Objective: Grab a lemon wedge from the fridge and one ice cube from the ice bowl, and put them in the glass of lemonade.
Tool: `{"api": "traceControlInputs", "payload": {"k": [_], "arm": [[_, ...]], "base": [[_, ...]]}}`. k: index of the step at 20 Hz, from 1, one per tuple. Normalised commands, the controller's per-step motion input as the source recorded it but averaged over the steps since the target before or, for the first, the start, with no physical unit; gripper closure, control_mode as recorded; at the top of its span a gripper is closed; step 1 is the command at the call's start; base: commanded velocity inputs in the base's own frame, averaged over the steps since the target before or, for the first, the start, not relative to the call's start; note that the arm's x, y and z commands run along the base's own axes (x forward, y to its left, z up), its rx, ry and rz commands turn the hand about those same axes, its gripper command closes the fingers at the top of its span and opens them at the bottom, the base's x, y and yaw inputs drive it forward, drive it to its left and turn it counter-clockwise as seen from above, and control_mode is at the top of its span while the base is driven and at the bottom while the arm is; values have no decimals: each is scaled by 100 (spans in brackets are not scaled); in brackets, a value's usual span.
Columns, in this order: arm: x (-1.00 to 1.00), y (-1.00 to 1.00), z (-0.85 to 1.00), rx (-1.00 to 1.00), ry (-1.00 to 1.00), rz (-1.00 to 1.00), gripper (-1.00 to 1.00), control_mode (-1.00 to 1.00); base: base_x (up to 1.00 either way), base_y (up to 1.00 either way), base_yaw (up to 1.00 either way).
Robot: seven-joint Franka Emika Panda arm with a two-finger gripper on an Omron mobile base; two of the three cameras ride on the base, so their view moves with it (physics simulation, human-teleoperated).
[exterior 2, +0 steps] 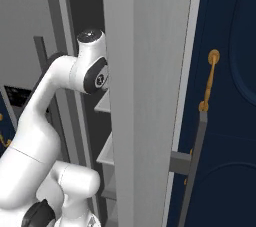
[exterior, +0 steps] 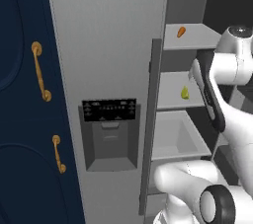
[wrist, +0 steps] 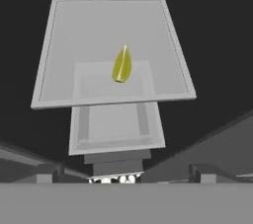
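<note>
Hand view: gripper wide, empty.

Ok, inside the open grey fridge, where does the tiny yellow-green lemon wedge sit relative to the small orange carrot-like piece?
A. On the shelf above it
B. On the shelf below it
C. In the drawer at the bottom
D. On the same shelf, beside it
B: in the left base view the tiny yellow-green lemon wedge lies on the shelf directly under the one holding the small orange carrot-like piece.
</note>
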Motion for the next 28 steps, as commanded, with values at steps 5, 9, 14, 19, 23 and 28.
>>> {"api": "traceControlInputs", "payload": {"k": [5,9,14,19,23,28], "arm": [[23,44,-57,1,2,0,-100,-100],[36,27,-45,0,-1,0,-100,-100],[89,-16,-39,3,0,-2,-100,-100],[100,-20,-41,6,2,-1,-100,-100],[87,-45,-42,6,1,0,-100,-100],[10,-32,-5,3,0,0,-100,-100]], "base": [[0,0,0],[0,0,0],[0,0,0],[0,0,0],[0,0,0],[0,0,0]]}}
